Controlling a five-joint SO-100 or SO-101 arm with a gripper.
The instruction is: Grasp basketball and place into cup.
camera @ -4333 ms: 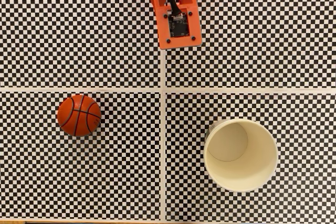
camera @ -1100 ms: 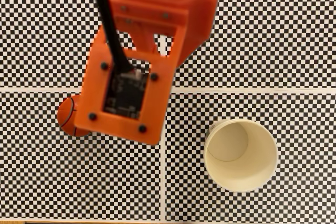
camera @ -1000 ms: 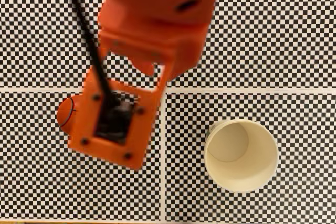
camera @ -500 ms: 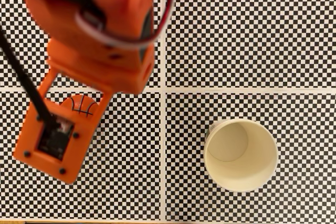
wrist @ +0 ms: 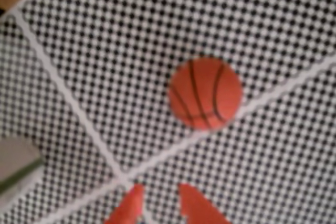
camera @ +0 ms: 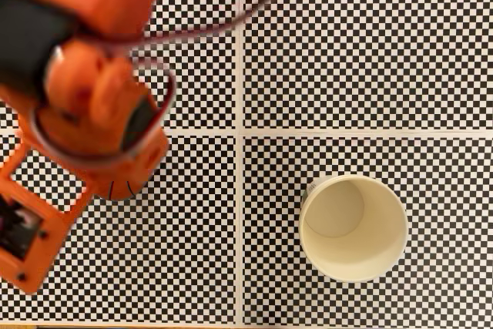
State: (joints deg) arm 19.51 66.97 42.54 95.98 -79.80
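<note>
In the wrist view the gripper (wrist: 157, 195) enters from the bottom edge, its orange fingertips slightly parted and holding nothing; the basketball (wrist: 205, 93) lies on the checkered mat (wrist: 157, 24) ahead of them; in the fixed view the cup (camera: 353, 226) stands upright, well apart.

Fixed view straight overhead, blurry wrist view angled down, both sharing basketball (wrist: 205, 94).

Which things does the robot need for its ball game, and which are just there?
Needed:
- basketball, on the mat, not yet grasped
- cup, upright and empty
- tool, tips apart, short of the ball

Just there:
- checkered mat under everything
- white dividing lines on the mat
</note>
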